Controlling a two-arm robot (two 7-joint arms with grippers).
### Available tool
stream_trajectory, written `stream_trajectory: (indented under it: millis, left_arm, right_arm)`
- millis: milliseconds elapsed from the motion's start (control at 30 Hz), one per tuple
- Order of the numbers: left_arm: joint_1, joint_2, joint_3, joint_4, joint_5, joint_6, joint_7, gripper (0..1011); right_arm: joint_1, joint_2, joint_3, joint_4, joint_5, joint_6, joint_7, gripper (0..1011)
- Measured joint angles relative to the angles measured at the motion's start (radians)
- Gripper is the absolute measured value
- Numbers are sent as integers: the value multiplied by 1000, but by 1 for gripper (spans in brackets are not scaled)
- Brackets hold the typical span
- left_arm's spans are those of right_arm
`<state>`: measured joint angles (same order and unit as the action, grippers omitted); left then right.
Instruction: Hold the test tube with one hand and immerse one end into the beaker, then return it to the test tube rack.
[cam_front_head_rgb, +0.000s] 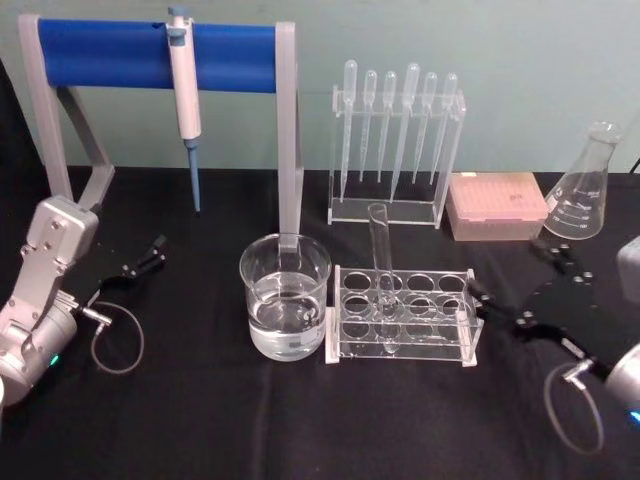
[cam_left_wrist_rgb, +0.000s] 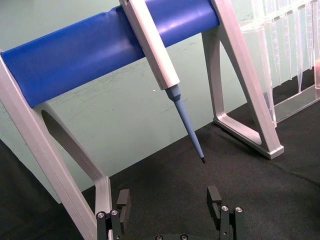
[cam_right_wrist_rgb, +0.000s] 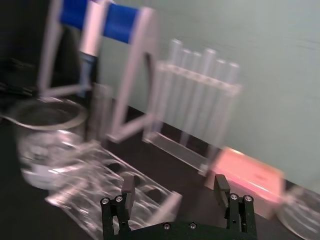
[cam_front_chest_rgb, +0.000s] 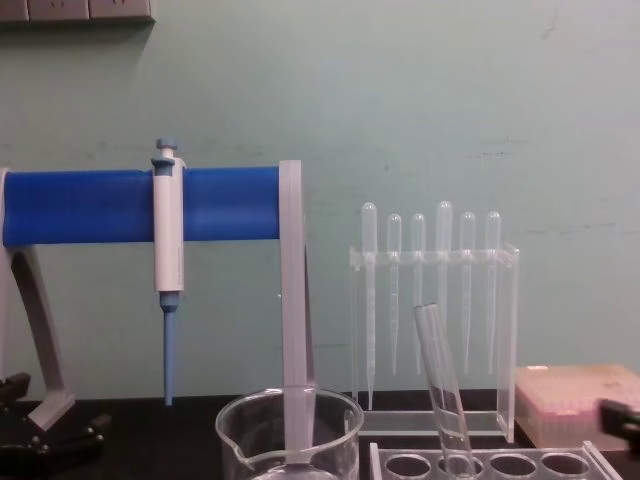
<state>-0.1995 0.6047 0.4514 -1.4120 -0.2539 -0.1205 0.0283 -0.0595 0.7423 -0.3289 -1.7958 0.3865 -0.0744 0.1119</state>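
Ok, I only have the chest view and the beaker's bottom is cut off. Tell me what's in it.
Observer: The beaker holds clear liquid, well below its rim.
Operator: Now give me the right end effector.
Observer: The right end effector is open and empty, just right of the test tube rack, apart from the test tube.
Operator: And the left.
Observer: The left end effector is open, parked by the blue stand.

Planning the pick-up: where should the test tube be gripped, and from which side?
Probably the bare upper length of the test tube, above the rack. Come from the right with the open right gripper, tilted to its lean; the beaker blocks the left, where the left gripper sits farther off.
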Motion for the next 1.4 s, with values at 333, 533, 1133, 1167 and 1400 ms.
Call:
stream_trajectory:
  millis: [333,533,1133,1167,1400]
  left_arm:
    - [0,0,0,0,0,0,0,1000]
    - [0,0,0,0,0,0,0,1000]
    - [0,0,0,0,0,0,0,1000]
    - [0,0,0,0,0,0,0,1000]
    - [0,0,0,0,0,0,0,1000]
  right_arm:
    - [141,-109,-101,50,-16,47,127,1002]
    - [229,-184,-146,118,-25,95,186,1002]
    - [269,-268,-127,167,-21,159,218,839]
    - [266,-271,-123,167,-22,163,219,812]
    - [258,-284,-109,169,-32,172,226,593]
